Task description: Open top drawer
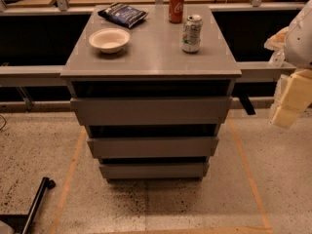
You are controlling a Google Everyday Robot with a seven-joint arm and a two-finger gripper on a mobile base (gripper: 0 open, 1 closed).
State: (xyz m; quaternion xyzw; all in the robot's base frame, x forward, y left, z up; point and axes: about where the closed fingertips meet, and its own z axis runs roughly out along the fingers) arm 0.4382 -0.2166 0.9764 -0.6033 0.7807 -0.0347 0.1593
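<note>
facing a grey cabinet of 3 drawers, with the gripper off to the right

a grey cabinet [146, 65] is seen from the front and slightly above, standing on a speckled floor [273, 189] marked with orange tape lines [246, 169]. the top drawer [151, 111] is found directly beneath the cabinet's flat top, its wide plain front separated from the overhanging edge by a dark gap. below it, the narrower middle drawer [152, 146] and the smallest lowest drawer [153, 170] are stacked, each with a dark gap above.

on the cabinet top, a white bowl [109, 40] is placed at the left, a dark blue snack bag [123, 14] at the back left, a red can [176, 7] upright at the back, and a pale can [192, 33] upright just in front of it to the right.

the gripper [292, 99] is seen at the right edge of the view, well apart from the cabinet and higher than the top drawer. how far it is opened cannot be told, nor can anything be made out in its hold. a black stand [36, 199] is partly shown at the lower left.
</note>
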